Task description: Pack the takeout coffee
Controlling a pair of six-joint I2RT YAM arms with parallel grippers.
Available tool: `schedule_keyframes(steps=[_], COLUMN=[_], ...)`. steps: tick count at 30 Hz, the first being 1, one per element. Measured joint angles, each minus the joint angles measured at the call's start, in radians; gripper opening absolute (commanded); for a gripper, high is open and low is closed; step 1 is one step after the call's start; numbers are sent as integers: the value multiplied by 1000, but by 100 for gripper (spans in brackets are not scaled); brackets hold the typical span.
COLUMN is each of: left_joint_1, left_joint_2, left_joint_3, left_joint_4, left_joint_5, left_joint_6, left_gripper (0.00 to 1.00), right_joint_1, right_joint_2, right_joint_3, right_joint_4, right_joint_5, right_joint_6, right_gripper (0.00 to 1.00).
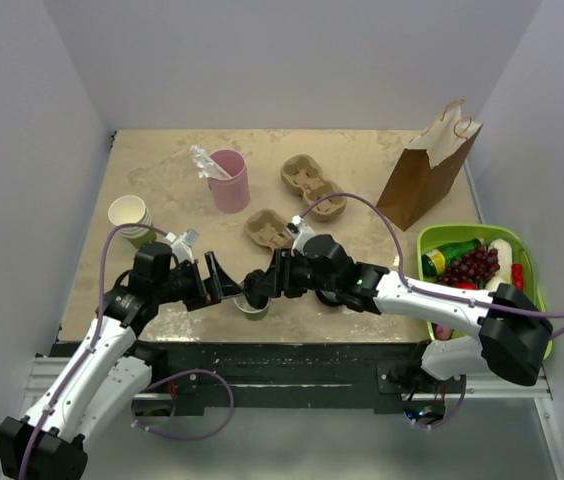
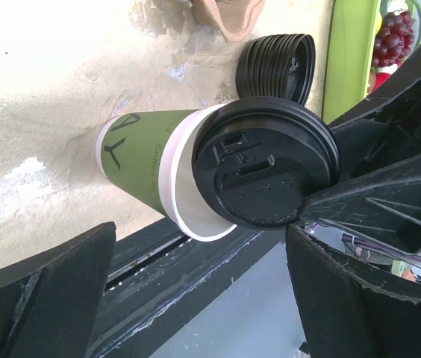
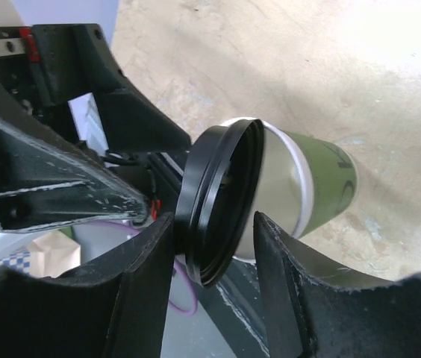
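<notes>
The olive-green paper cup [image 1: 253, 309] stands near the table's front edge, between my two grippers. Its white rim and green side show in the left wrist view [image 2: 147, 160] and the right wrist view [image 3: 322, 183]. My right gripper [image 1: 262, 284] is opening around a round black lid [image 2: 266, 168] that is tilted against the cup's open mouth, not seated. The lid shows edge-on between the right fingers [image 3: 212, 224]. My left gripper [image 1: 214, 281] is open and empty just left of the cup; its fingers [image 2: 46, 291] stand wide apart, clear of the cup.
A stack of black lids [image 2: 274, 63] lies to the right of the cup. A pink tumbler [image 1: 229, 180], lidless paper cups [image 1: 130, 216] and pulp cup carriers [image 1: 312, 185] are further back. A brown paper bag [image 1: 427, 165] and a green basket [image 1: 528, 250] of food are at the right.
</notes>
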Motion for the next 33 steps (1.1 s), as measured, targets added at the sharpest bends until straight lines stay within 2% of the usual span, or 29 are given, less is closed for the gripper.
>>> schedule_keyframes(steps=[7,24,29,33], left_joint_1=[0,0,0,0], left_joint_2=[26,84,85,96], left_joint_3=[0,-37,-37,-37], left_joint_4=[5,126,113,77], left_joint_5=[0,50,30,2], left_joint_6=[2,-18,-5,21], left_gripper=[100,98,98,96], right_joint_1=[0,0,0,0], right_joint_2=[1,30,29,19], right_joint_3=[0,36,36,36], right_joint_4=[-79,-98,-98,-112], right_joint_5=[52,69,69,71], right_joint_6=[-5,-33,-43,-48], right_gripper=[50,52,52,49])
